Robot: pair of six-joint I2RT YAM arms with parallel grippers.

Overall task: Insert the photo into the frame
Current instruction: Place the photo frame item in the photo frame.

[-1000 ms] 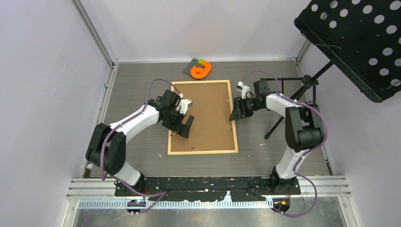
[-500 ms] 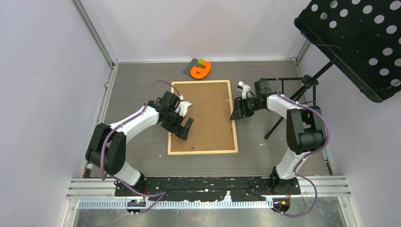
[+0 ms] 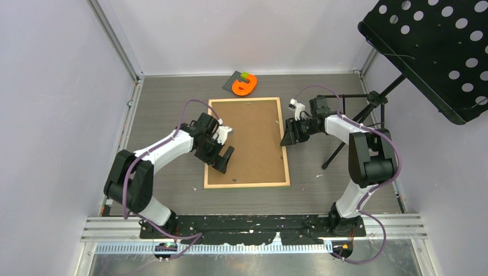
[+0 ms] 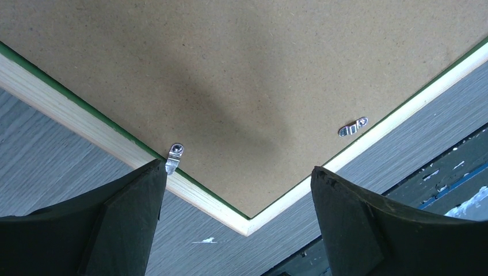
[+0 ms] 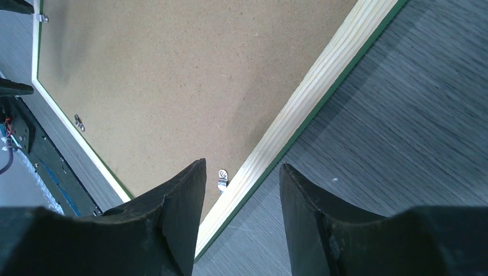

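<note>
The grey table (image 3: 161, 103) holds the frame (image 3: 246, 185), lying flat, and an orange object (image 3: 244, 85) beyond it.

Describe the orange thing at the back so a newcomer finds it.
Find the pale-wood frame lying mid-table, brown backing board up. Just beyond its far short rail sits the orange piece. It is the only bright orange thing there, curled, beside a small grey plate with green on it.

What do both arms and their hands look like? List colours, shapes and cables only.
The left arm and right arm match: white rounded link shells, black joints and bases. A lilac cable loops loosely along each. The left hand and right hand are matte black, each with two broad wedge-shaped fingers and a small white block at the wrist.
</note>
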